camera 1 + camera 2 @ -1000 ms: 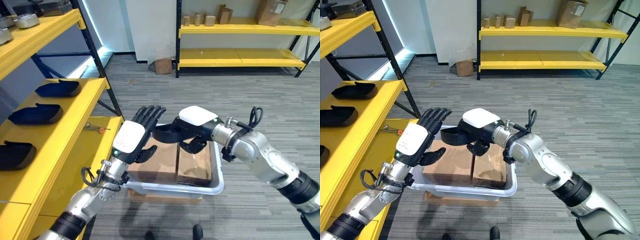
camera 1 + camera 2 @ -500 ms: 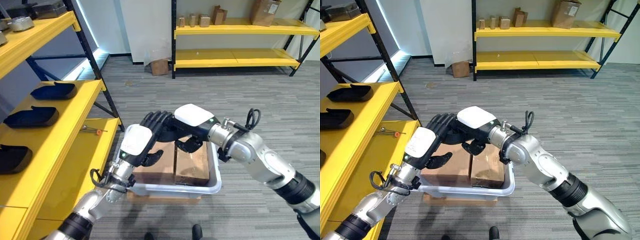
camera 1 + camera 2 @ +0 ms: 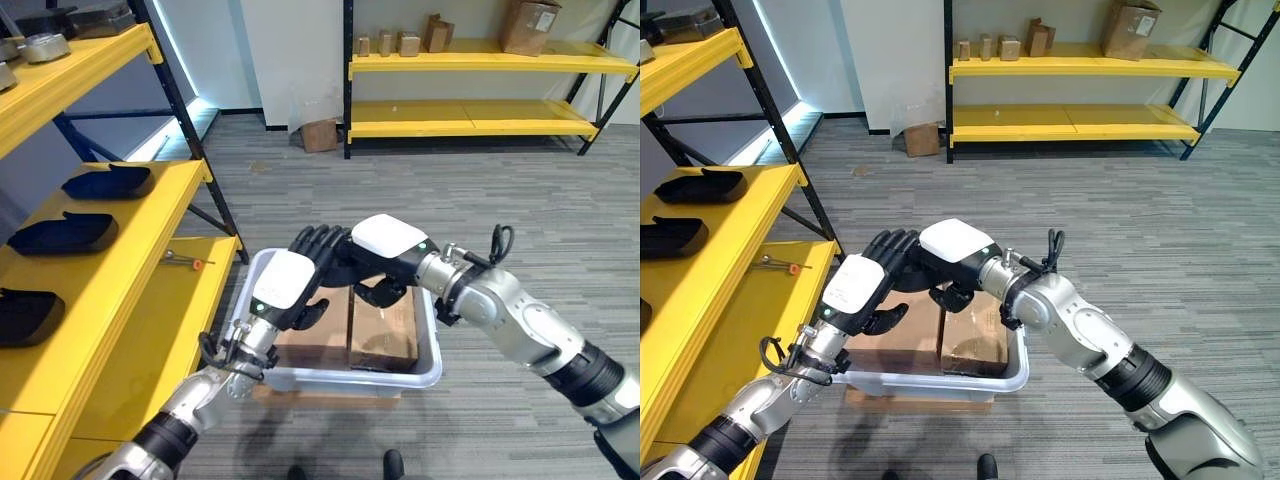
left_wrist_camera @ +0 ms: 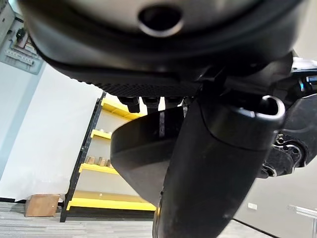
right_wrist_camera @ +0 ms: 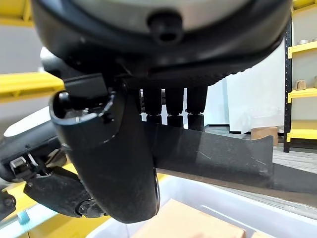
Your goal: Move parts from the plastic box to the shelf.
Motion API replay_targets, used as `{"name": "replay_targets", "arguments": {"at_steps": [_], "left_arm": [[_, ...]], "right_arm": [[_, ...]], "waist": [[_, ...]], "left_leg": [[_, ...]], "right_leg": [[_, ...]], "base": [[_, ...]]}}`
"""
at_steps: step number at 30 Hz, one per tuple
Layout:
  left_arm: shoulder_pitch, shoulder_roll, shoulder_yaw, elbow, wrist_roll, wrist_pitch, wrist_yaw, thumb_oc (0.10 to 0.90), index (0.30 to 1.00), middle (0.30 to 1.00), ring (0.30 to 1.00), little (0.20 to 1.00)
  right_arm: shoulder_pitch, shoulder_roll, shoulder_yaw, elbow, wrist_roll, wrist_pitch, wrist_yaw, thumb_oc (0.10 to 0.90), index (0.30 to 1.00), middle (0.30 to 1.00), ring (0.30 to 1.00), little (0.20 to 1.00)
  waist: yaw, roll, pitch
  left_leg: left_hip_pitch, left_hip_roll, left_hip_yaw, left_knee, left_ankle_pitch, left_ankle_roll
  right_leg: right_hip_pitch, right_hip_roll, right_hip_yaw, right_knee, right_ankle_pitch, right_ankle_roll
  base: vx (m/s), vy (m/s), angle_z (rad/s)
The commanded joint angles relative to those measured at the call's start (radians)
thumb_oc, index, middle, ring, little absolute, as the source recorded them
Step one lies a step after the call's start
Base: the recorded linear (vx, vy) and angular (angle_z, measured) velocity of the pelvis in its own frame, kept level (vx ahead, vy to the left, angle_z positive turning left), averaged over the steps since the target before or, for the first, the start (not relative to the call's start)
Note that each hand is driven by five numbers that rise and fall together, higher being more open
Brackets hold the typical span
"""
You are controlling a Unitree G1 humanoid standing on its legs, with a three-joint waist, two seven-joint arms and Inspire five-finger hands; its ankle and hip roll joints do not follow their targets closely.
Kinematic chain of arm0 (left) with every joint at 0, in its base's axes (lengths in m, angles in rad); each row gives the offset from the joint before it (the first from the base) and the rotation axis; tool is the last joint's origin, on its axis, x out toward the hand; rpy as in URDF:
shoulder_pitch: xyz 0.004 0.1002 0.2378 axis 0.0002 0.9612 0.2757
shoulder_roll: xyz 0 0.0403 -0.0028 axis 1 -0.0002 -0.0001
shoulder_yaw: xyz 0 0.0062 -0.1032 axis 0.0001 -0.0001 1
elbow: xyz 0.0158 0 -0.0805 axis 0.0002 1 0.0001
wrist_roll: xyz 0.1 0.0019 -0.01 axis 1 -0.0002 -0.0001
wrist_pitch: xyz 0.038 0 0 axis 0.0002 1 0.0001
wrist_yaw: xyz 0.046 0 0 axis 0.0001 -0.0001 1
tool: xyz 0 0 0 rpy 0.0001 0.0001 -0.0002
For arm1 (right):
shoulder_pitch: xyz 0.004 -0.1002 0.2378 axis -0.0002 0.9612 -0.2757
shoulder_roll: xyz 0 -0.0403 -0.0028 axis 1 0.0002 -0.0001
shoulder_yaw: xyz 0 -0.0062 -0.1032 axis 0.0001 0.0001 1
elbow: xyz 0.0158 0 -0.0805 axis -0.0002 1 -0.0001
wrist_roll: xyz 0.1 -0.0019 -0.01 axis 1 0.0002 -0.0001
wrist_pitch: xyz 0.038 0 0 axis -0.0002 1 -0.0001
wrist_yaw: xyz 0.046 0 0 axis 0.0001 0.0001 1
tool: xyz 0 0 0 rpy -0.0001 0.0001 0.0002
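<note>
Part (image 5: 213, 151), a black curved tray, hangs above the box (image 3: 425, 372), both hands meeting on it: right hand (image 3: 385, 262) curled around it, left hand (image 3: 300, 285) still open around it. No readable writing.

black curved part (image 5: 213, 156) | held in right hand | above plastic box (image 3: 432, 372)

Two head cameras, set side by side, are looking down on both hands meeting over the plastic box (image 3: 430, 372), sharing that scene. Each wrist camera is peering along its own palm from very close at the black part (image 5: 213, 151).
</note>
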Motion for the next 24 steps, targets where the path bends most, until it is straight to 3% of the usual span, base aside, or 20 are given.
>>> {"name": "replay_targets", "arguments": {"at_steps": [1,10,15,24], "left_arm": [[-0.119,0.033,-0.015,-0.019,-0.011,-0.013,0.048,0.9,1.0,1.0,1.0,1.0],[-0.111,0.019,-0.007,-0.011,-0.019,0.003,0.073,0.9,1.0,1.0,1.0,1.0],[-0.153,0.042,0.029,0.05,-0.058,-0.042,0.058,0.9,1.0,1.0,1.0,1.0],[-0.207,0.011,0.013,0.074,-0.076,-0.007,0.019,0.9,1.0,1.0,1.0,1.0]], "right_arm": [[-0.196,0.097,0.0,-0.05,-0.025,-0.119,-0.152,0.4,0.3,0.3,0.3,0.3],[-0.198,0.099,0.012,-0.045,-0.042,-0.153,-0.161,0.4,0.3,0.3,0.3,0.3],[-0.222,0.097,0.025,-0.031,-0.015,-0.172,-0.17,0.4,0.3,0.3,0.3,0.3],[-0.253,0.124,0.042,-0.016,-0.012,-0.198,-0.181,0.4,0.3,0.3,0.3,0.3]], "waist": [[0.015,-0.044,-0.103],[0.019,-0.044,-0.104],[0.016,-0.043,-0.115],[0.013,-0.043,-0.12]], "left_leg": [[0.024,0.007,-0.017,-0.005,-0.039,0.026],[0.027,0.008,-0.021,-0.005,-0.042,0.026],[0.028,0.008,-0.017,-0.005,-0.04,0.024],[0.03,0.009,-0.016,-0.005,-0.04,0.023]], "right_leg": [[0.01,-0.038,0.111,0.011,-0.038,0.054],[0.016,-0.039,0.105,0.009,-0.04,0.054],[0.016,-0.04,0.103,0.009,-0.038,0.055],[0.017,-0.038,0.104,0.011,-0.038,0.052]], "base": [[0.0,0.0,0.0],[0.0,0.0,0.0],[0.0,0.0,0.0],[0.0,0.0,0.0]]}}
